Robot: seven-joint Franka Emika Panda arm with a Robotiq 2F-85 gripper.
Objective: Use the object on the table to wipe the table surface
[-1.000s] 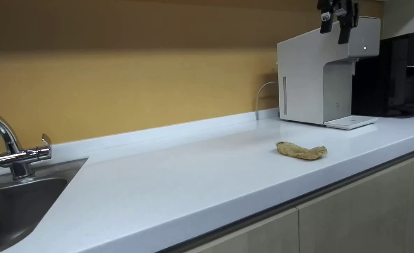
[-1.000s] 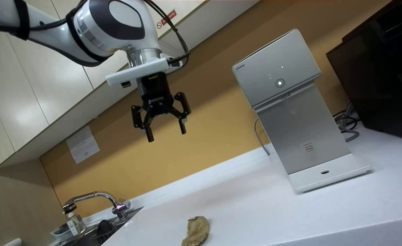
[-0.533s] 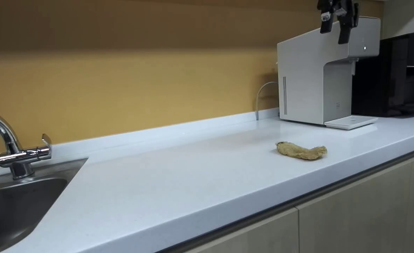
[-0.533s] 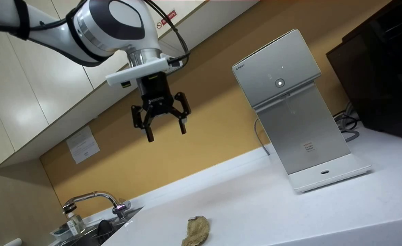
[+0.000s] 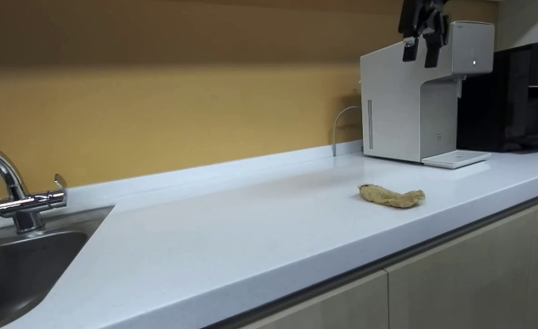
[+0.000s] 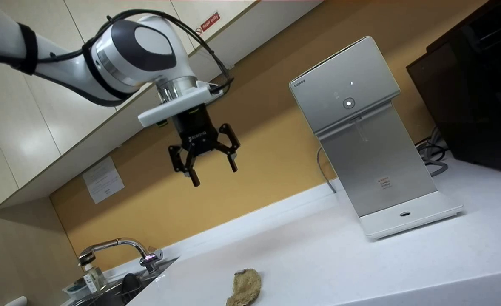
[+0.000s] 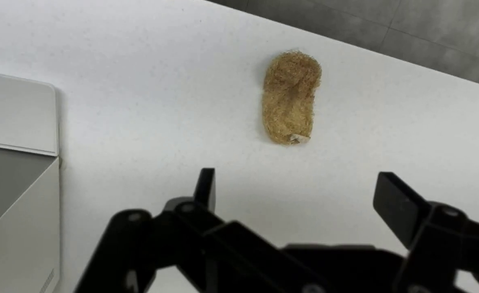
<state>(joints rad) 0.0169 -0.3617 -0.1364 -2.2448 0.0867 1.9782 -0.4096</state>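
The claw (image 6: 215,178) is hanging released, its fingers (image 7: 400,207) standing wide apart. Well below the claw, lying beyond its fingers in the wrist view, the brown pad (image 7: 291,99) is resting on the tabletop (image 7: 162,101); behind the claw, in an exterior view, a yellow wall (image 6: 271,148) is rising.

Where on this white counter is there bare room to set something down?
Mainly the counter between the sink and the tan pad. A smaller patch lies between the pad and the grey dispenser. Crowded: the end where the dispenser and black machine stand.
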